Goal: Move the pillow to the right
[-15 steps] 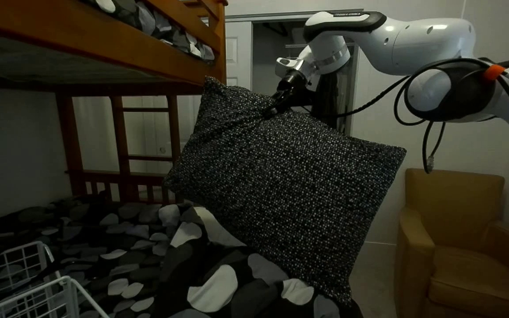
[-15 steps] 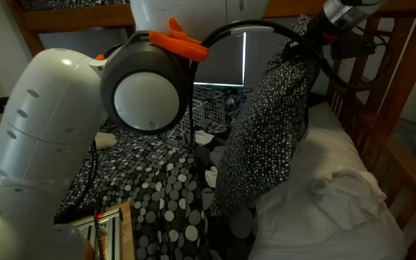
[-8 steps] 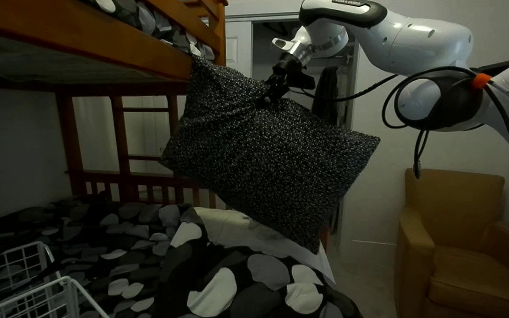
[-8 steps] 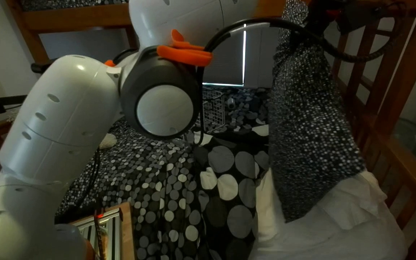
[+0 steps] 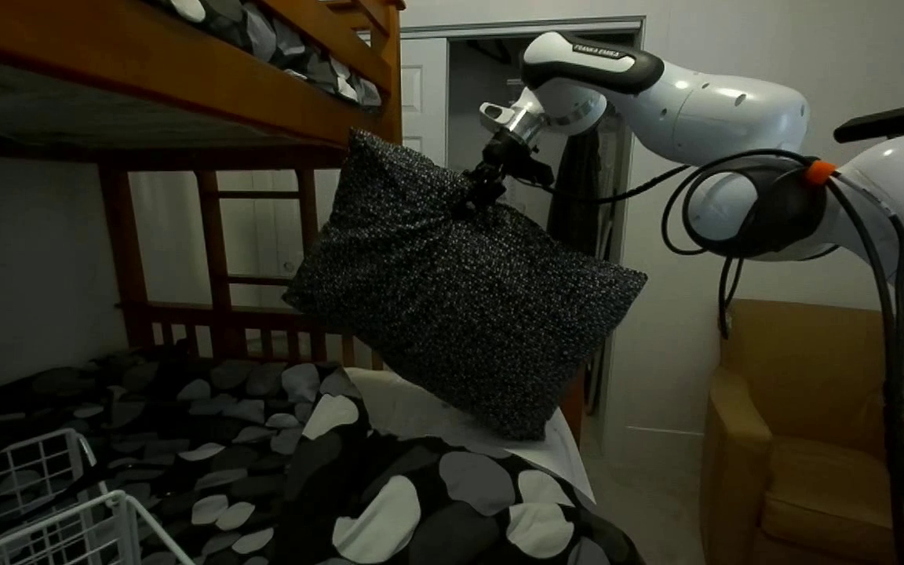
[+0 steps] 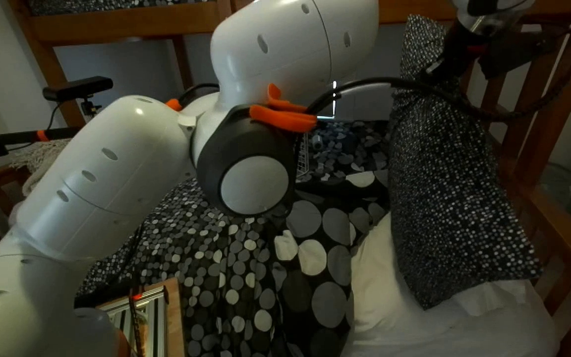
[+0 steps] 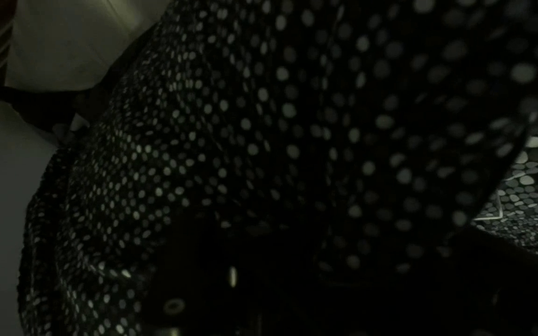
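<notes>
The black pillow point(image 5: 468, 298) with tiny white speckles hangs tilted in the air above the bed. In an exterior view it hangs over the white sheet point(image 6: 379, 297) near the wooden end rail. My gripper point(image 5: 474, 201) is shut on the pillow's upper edge, with the fabric creased around the fingers. The gripper also shows at the pillow's top in an exterior view point(image 6: 431, 74), partly behind a cable. In the wrist view the pillow point(image 7: 250, 116) fills most of the picture, and the fingers are too dark to make out.
The upper bunk's wooden rail point(image 5: 264, 102) is close to the pillow's top corner. A wooden end rail point(image 6: 563, 228) borders the white sheet. Pebble-blotched bedding point(image 5: 389, 510) and a white wire basket point(image 5: 36, 486) lie on the bed. A yellow armchair point(image 5: 813, 408) stands beside it.
The gripper rose with the pillow, then came down a little. The pillow moved off the blotched bedding to over the white sheet, rightward in an exterior view, closer to the end rail.
</notes>
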